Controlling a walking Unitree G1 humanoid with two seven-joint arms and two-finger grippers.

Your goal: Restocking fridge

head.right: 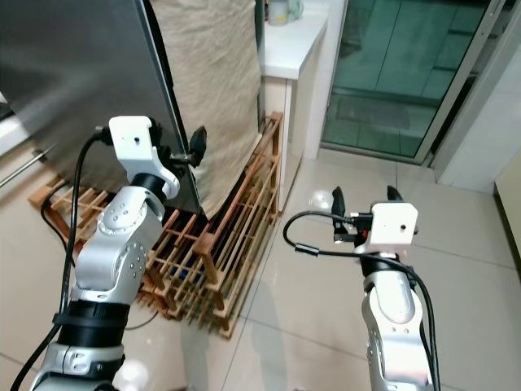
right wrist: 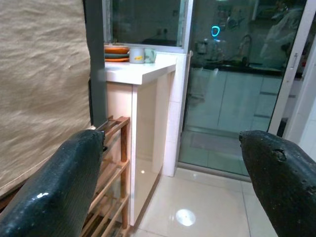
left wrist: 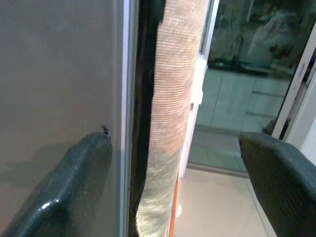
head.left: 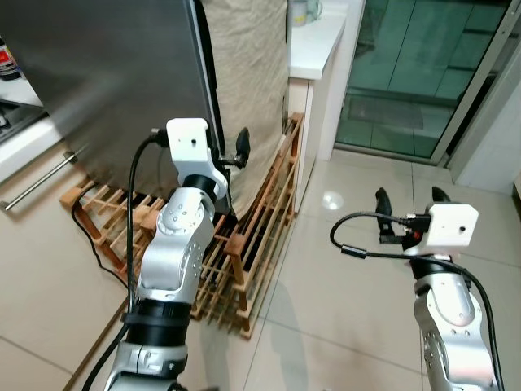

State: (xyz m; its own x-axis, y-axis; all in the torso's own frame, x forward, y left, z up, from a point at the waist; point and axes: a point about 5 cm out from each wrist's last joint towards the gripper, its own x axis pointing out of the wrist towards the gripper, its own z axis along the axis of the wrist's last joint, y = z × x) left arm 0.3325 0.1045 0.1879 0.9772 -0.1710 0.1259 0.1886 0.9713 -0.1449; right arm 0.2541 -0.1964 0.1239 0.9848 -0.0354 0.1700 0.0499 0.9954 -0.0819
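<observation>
The fridge's grey steel door [head.left: 114, 73] stands at the upper left, its right edge [left wrist: 129, 123] running down between my left gripper's fingers. My left gripper [head.left: 229, 155] is open and raised at that edge. One finger [left wrist: 69, 187] lies in front of the door's face, and the other finger [head.left: 242, 145] is out beside the beige cloth [head.left: 252, 73] that hangs over the fridge's side. My right gripper [head.left: 411, 199] is open and holds nothing. It hovers over the tiled floor, to the right of the fridge.
A low wooden slatted rack [head.left: 252, 236] lies on the floor at the fridge's foot, with a black cable by it. To the right is a white counter [head.left: 317, 41] with a mug [right wrist: 138, 54] and plates, then a glass sliding door [head.left: 407, 73]. A drawer handle [head.left: 41, 183] sticks out at the left.
</observation>
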